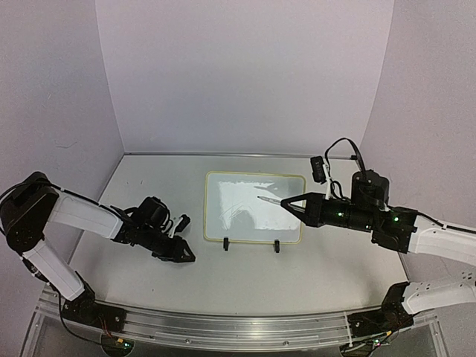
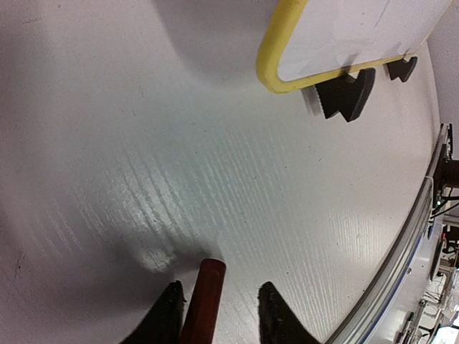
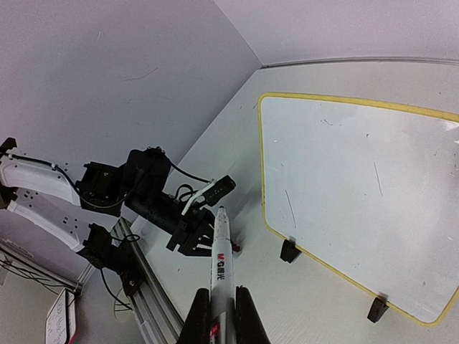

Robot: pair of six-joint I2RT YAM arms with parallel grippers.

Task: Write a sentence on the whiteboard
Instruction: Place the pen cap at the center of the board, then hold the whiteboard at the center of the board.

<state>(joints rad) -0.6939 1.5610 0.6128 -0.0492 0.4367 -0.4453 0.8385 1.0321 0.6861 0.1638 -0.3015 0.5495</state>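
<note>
Your right gripper (image 1: 291,201) is squeezed tight on the marker (image 1: 269,199). The cap is off and the tip is bare. The marker's long side runs from right to left, with the tip pointing away from the right arm.

The whiteboard (image 1: 245,223) stands in the middle of the bench (image 1: 149,193), propped on its little black clips. It lies to the left of your right gripper. From above, the marker tip hangs over the upper right part of the whiteboard. In the right wrist view the tip looks to be up in the air, not on the whiteboard. The writing face has no words on it, only faint old scuffs.

So the right arm is the one to use. It is much nearer, and it has the marker. You will likely need to bring the tip down and tilt it toward the white face, then start near the top left so the words have room.

Your left gripper (image 1: 184,254) sits low on the bench, off to the left of the whiteboard. Its jaws stand apart, wider than the red cap (image 2: 204,301) between them. The red cap leans on one finger and is not pinched.
</note>
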